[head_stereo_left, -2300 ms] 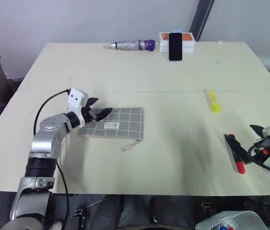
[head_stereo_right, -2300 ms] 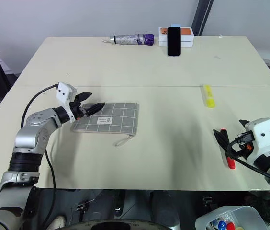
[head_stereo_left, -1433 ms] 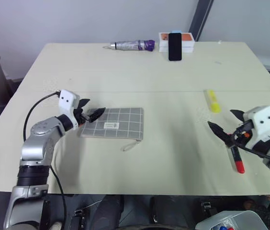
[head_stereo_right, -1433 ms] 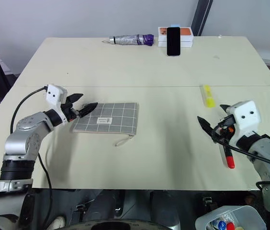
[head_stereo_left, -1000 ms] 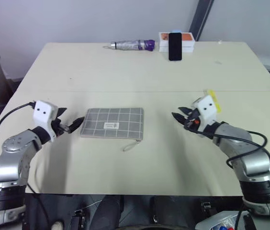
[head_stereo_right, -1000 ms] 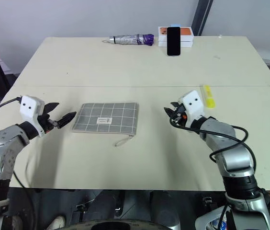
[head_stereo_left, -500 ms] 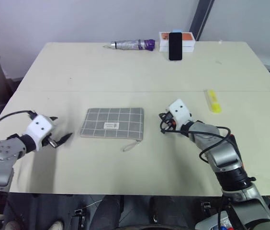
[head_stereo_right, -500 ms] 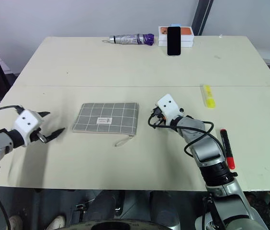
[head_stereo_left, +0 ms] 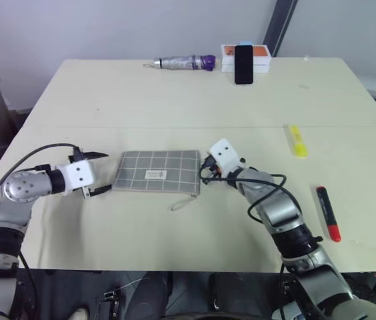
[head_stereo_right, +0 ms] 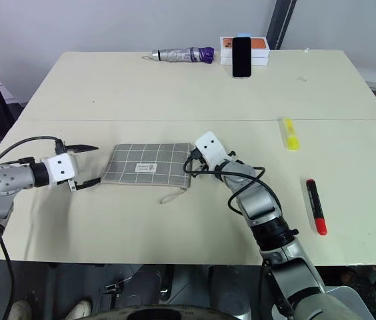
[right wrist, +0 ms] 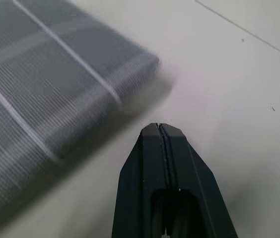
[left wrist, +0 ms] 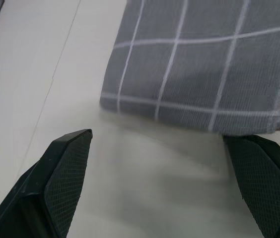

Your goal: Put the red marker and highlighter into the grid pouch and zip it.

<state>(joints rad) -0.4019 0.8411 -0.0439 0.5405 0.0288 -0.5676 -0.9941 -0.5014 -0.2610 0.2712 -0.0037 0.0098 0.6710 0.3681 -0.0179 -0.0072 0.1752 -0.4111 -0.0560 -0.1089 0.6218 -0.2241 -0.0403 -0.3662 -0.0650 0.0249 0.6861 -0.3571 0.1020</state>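
Nothing is packed yet: our wide left claw point(head_stereo_left: 93, 173) and shut, empty right claw point(right wrist: 161, 130) flank the zipped grid pouch point(head_stereo_left: 158, 171); red marker point(head_stereo_left: 327, 213) and highlighter point(head_stereo_left: 298, 141) lie at three o'clock on the worktop point(head_stereo_left: 175, 93)

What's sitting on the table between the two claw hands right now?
The grid pouch lies flat between them: the open left gripper at one short end, the shut right gripper at the other, empty. Both eye views show this.
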